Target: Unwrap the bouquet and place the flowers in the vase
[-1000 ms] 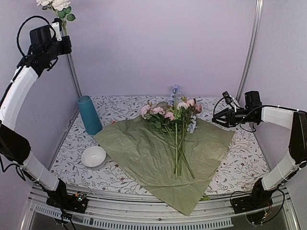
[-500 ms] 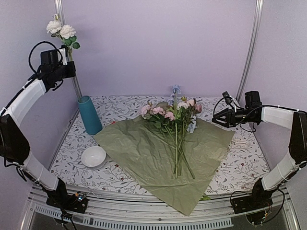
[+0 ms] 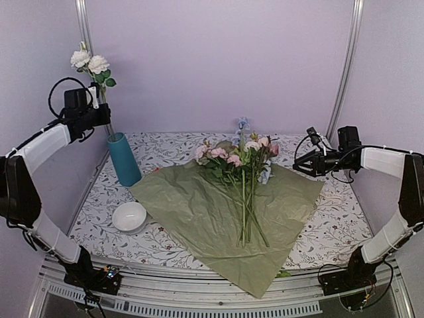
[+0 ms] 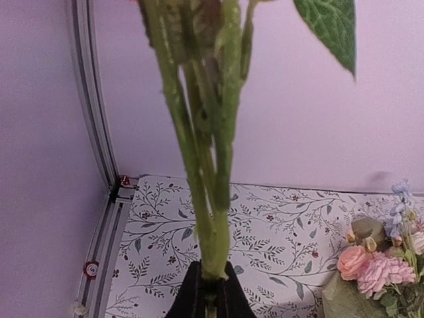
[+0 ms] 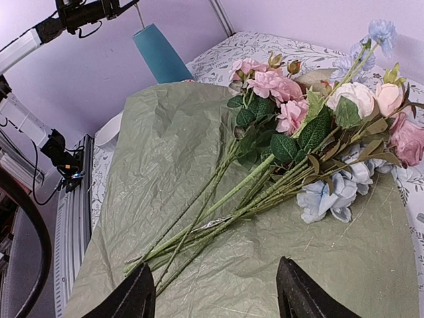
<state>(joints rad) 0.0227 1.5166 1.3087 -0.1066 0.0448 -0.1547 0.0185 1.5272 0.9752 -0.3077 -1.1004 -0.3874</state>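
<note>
- your left gripper (image 3: 101,114) is up high at the back-left corner, jaws pinched nearly together on a white-headed stem (image 3: 97,64).
- in the left wrist view the green stalks (image 4: 215,165) stand upright out of the left gripper (image 4: 211,286), squeezed tight between the dark fingers (image 4: 192,298).
- the vase (image 3: 124,159) stands upright on the table (image 3: 331,225) at back left, just below that gripper. the stem's lower end hangs close to its mouth, but you cannot tell whether it is inside.
- your right gripper (image 3: 299,162) hovers at the right side, jaws spread wide, nothing between them.
- the right wrist view confirms it: the right gripper (image 5: 215,298) hangs above the paper, touching nothing.
- the rest of the flowers (image 3: 242,179) lie loose on the spread green sheet (image 3: 199,218), heads toward the back wall, stems pointing to you.
- up close, the flowers (image 5: 298,126) show pink, cream and blue heads, with the vase (image 5: 159,56) beyond the sheet's (image 5: 152,165) far corner.
- a white bowl (image 3: 129,216) sits at the sheet's left edge, in front of the vase.
</note>
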